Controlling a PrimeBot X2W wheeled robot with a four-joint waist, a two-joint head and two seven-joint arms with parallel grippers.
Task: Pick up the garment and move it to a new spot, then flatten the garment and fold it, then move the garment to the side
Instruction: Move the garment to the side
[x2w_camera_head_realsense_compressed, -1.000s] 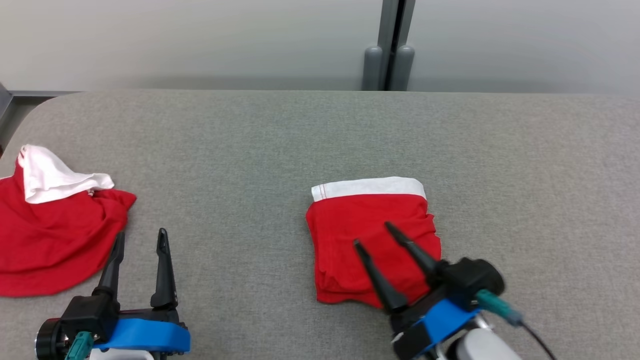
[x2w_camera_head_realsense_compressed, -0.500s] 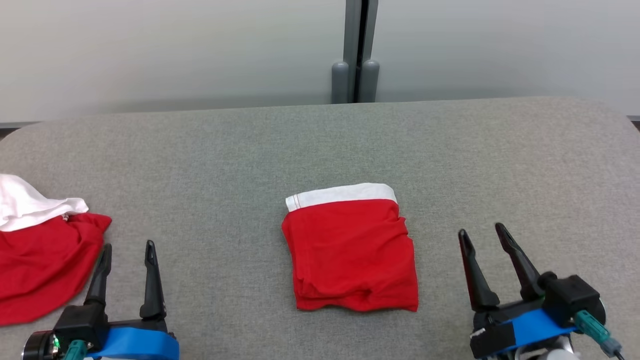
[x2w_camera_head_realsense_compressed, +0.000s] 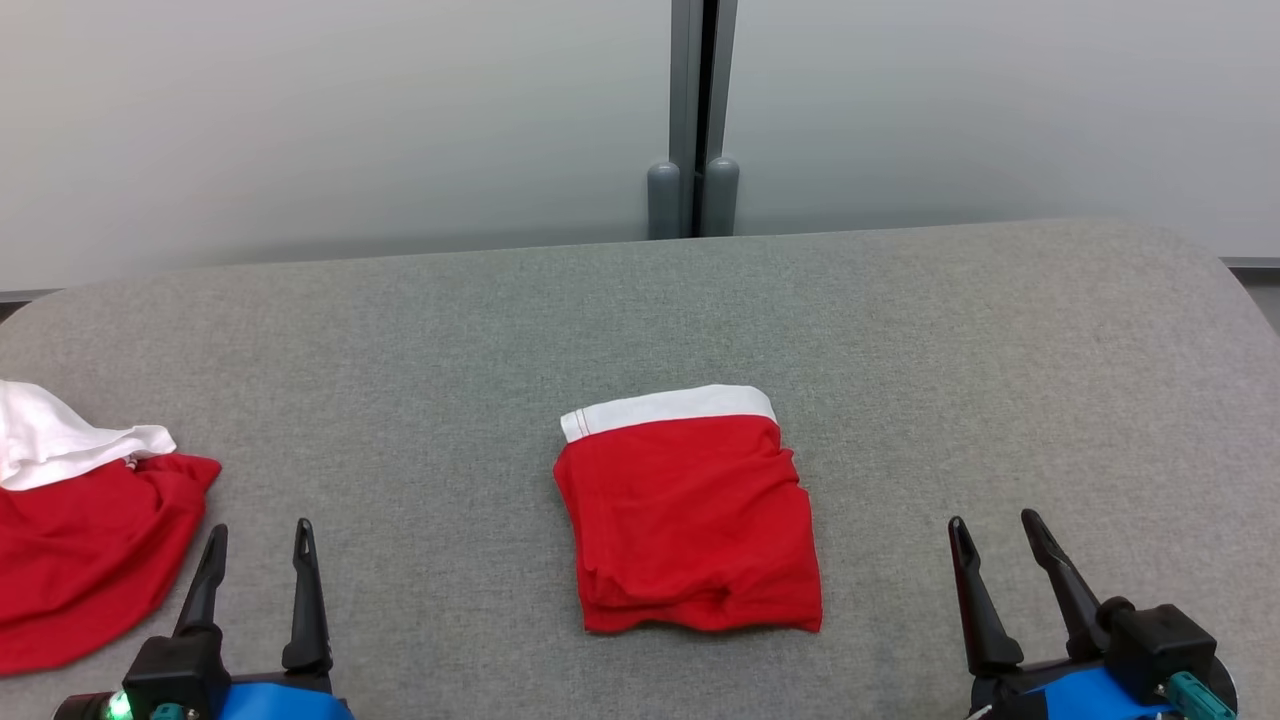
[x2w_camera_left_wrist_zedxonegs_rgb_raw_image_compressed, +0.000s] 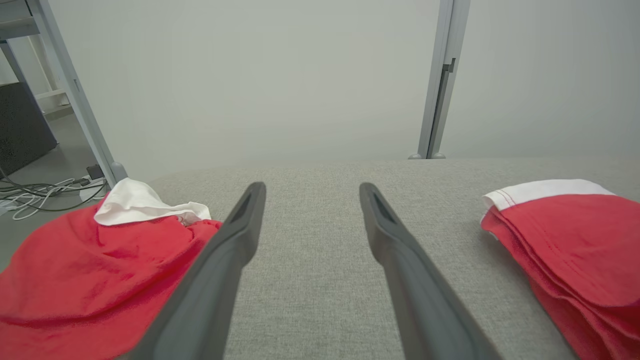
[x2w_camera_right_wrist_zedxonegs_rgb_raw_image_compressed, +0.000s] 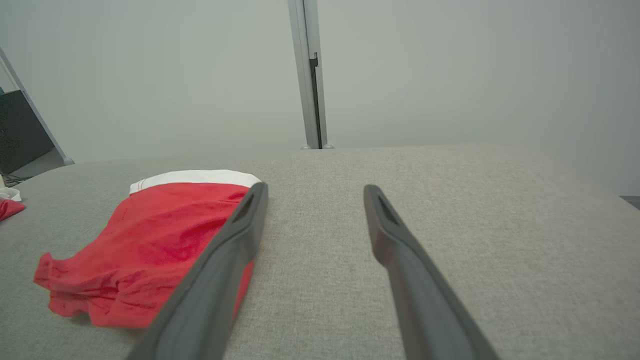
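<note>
The folded garment (x2w_camera_head_realsense_compressed: 690, 520) lies flat near the middle of the grey table (x2w_camera_head_realsense_compressed: 900, 330), a bright red, roughly square packet. A white waistband (x2w_camera_head_realsense_compressed: 668, 410) runs along its 12 o'clock edge, with a line of red stitching at the band's 9 o'clock end. The red cloth is mostly smooth, with a few small wrinkles on the 3 o'clock side. Stacked layers show along the 6 o'clock edge, which is slightly uneven. Nothing touches it.

The left gripper (x2w_camera_head_realsense_compressed: 260, 528) sits at about 8 o'clock from the packet, well apart from it, its two dark fingers spread and empty above bare table. The right gripper (x2w_camera_head_realsense_compressed: 993, 519) is at about 4 o'clock, also clear of the cloth, jaws released and holding nothing.

Off at 9 o'clock a crumpled garment (x2w_camera_head_realsense_compressed: 80, 560) in red and white lies heaped at the table's edge. A grey post (x2w_camera_head_realsense_compressed: 695, 120) stands against the pale wall at 12 o'clock.
</note>
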